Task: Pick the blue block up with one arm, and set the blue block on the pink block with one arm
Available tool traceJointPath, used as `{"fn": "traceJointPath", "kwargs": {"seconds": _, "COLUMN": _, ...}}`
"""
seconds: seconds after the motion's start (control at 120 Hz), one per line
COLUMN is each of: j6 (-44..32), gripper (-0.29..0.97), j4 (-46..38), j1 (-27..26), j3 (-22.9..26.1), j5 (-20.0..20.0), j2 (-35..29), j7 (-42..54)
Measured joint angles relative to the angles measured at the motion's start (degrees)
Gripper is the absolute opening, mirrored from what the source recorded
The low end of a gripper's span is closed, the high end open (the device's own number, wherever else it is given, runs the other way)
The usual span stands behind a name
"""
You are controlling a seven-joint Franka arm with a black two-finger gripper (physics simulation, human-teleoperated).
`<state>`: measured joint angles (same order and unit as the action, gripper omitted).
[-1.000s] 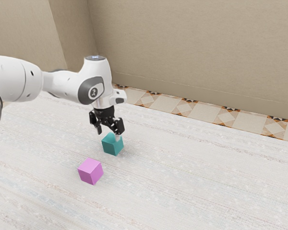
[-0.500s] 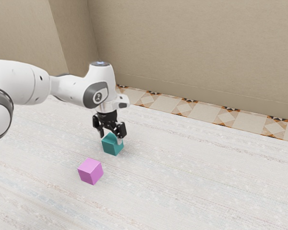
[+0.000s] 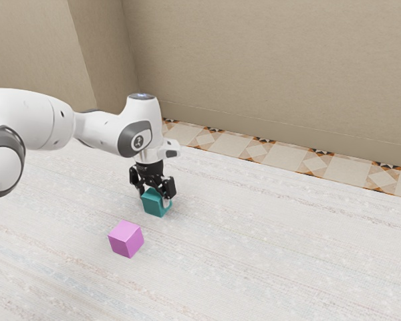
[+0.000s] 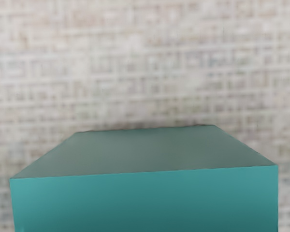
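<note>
The blue block (image 3: 158,204), teal in colour, rests on the pale woven tabletop (image 3: 267,247). My black gripper (image 3: 153,191) has come straight down over it, and its open fingers straddle the block's upper part, one on each side. In the wrist view the block (image 4: 145,193) looms large just under my hand, with its top face and one side face showing. The pink block (image 3: 125,239) lies on the table a short way nearer the camera and toward the exterior view's left of the blue one, apart from it.
A beige wall (image 3: 267,67) runs behind the table, with a strip of patterned tile floor (image 3: 287,157) at its foot. A wall corner (image 3: 97,60) stands behind the arm at the upper left.
My hand has come down from just above the blue block until its fingers straddle it. Neither block has moved.
</note>
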<state>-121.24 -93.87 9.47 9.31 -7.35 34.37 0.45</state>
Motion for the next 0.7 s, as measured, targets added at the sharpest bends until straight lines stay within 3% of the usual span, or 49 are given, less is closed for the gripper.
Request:
{"fn": "traceJointPath", "kwargs": {"seconds": 0.458, "j6": -0.04, "gripper": 0.46, "j4": 0.07, "j1": 0.19, "j3": 0.00, "j5": 0.15, "j2": -0.30, "j7": 0.01}}
{"fn": "traceJointPath", "kwargs": {"seconds": 0.7, "j6": -0.01, "gripper": 0.40, "j4": 0.07, "j1": 0.26, "j3": 0.08, "j5": 0.46, "j2": -0.64, "j7": -0.08}}
